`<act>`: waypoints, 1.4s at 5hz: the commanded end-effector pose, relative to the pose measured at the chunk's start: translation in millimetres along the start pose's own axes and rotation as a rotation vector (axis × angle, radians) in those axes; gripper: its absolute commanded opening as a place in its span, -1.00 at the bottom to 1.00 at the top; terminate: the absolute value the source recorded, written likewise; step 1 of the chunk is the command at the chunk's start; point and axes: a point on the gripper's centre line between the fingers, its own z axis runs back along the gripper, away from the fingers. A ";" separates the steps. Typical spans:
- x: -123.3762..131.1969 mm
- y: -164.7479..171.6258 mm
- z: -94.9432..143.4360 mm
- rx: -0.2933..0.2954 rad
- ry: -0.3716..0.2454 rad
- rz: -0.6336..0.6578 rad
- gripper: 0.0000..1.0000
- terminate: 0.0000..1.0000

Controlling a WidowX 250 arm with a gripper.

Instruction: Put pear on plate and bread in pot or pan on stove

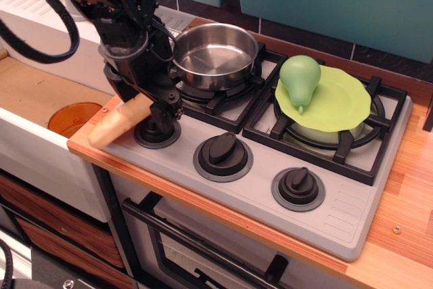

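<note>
The elongated plastic toy bread (120, 121) is yellow-orange, paling towards its outer end. The smooth plastic toy pear (300, 80) is light green, on a round wavy-rimmed plastic plate (345, 103) of brighter lime green. The round steel saucepan (215, 55) is shiny silver. The toy stove (338, 216) is plain grey, with black grates (379, 120) and black round knobs (223, 148) on darker grey discs. The robot's gripper (154, 101) is black. The wooden counter (413, 187) is striped orange-brown.
</note>
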 end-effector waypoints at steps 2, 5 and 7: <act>5.8 -3.9 -7.6 -0.023 -0.038 -0.008 1.00 -1.00; 5.5 -6.4 -18.0 -0.048 -0.040 0.004 -1.00 -1.00; 14.6 -2.7 0.5 -0.027 -0.023 -0.005 -1.00 -1.00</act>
